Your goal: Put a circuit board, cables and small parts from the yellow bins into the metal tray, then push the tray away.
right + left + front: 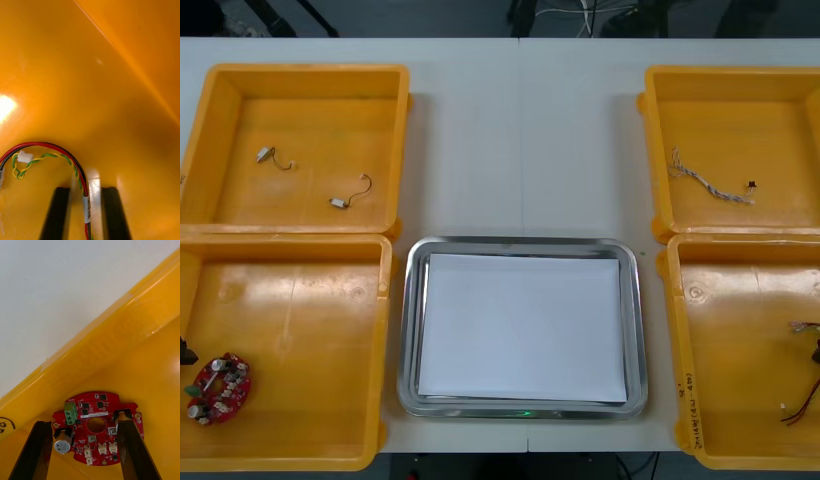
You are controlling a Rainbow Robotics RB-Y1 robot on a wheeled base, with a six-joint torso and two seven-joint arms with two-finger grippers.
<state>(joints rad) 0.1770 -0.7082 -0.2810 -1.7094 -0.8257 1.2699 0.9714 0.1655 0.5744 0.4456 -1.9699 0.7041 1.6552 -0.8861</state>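
Table w/ tray centre, white inside. In near-left bin my L gripper spread wide astride red board; in near-right bin my R gripper narrowly apart, red/black cable btwn jaws, not pinched.

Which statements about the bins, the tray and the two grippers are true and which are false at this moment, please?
1. The metal tray holds a circuit board. False: its white inside is bare.
2. The left gripper has its jaws apart on either side of the round red circuit board. True.
3. The twisted blue and white cable lies in the far right yellow bin. True.
4. The right gripper is shut on nothing. False: its jaws stand apart with the red and yellow cable between them.
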